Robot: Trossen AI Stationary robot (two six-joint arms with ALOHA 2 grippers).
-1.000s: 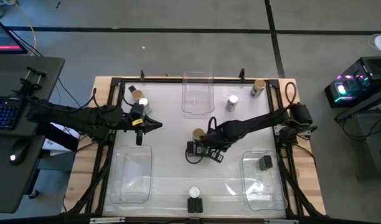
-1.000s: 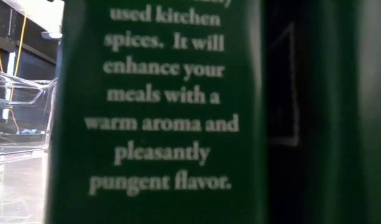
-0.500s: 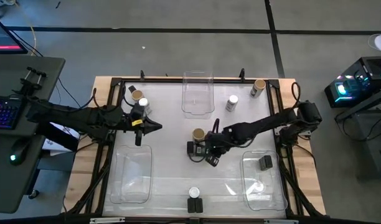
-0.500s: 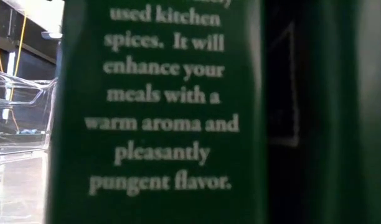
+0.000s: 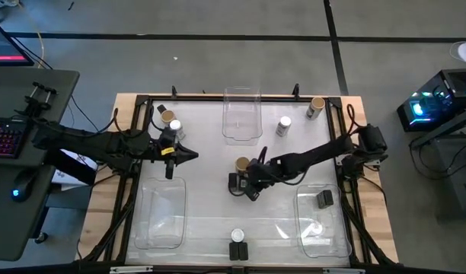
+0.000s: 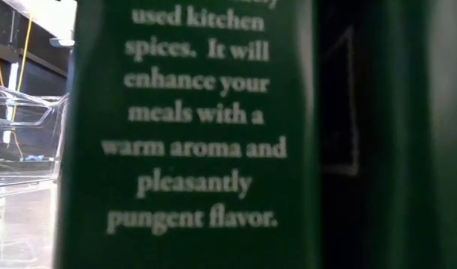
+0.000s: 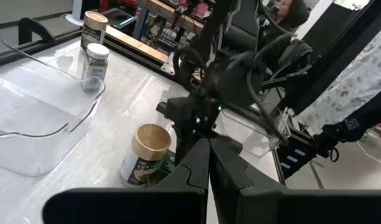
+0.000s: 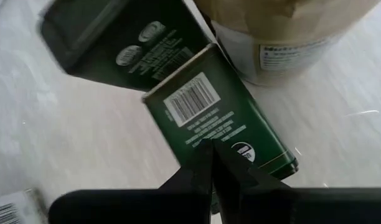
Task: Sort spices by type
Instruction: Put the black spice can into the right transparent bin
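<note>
In the high view my right gripper [image 5: 250, 188] is shut at mid-table, pointing down beside a tan-lidded jar [image 5: 243, 164] and a dark box [image 5: 234, 183]. Its wrist view shows two dark green boxes lying flat: one with a barcode [image 8: 218, 121] under the fingertips, and another [image 8: 125, 34] beyond it, next to the tan-lidded jar [image 8: 284, 37]. My left gripper [image 5: 192, 154] waits shut at the table's left. More jars stand far left [image 5: 172, 122] and far right [image 5: 285, 125] [image 5: 317, 106]. A white-lidded jar [image 5: 237, 236] and two black boxes [image 5: 238, 251] are at the near edge. My right gripper comes from above, pointing down, with its shut fingertips [image 8: 210, 158] over the printed face [image 8: 206, 134] of the barcode box, which lies flat on the table. I cannot tell whether the tips touch it.
Clear bins sit at far centre [image 5: 242, 114], near left [image 5: 158, 213] and near right [image 5: 336, 228], the last holding a black box [image 5: 324, 199]. A dark green box [image 6: 191, 134] stands right against the low camera and blocks most of that view.
My right gripper has moved a little toward the table's left, closer to the tan-lidded jar and the dark box beside it. My left arm has kept still.
</note>
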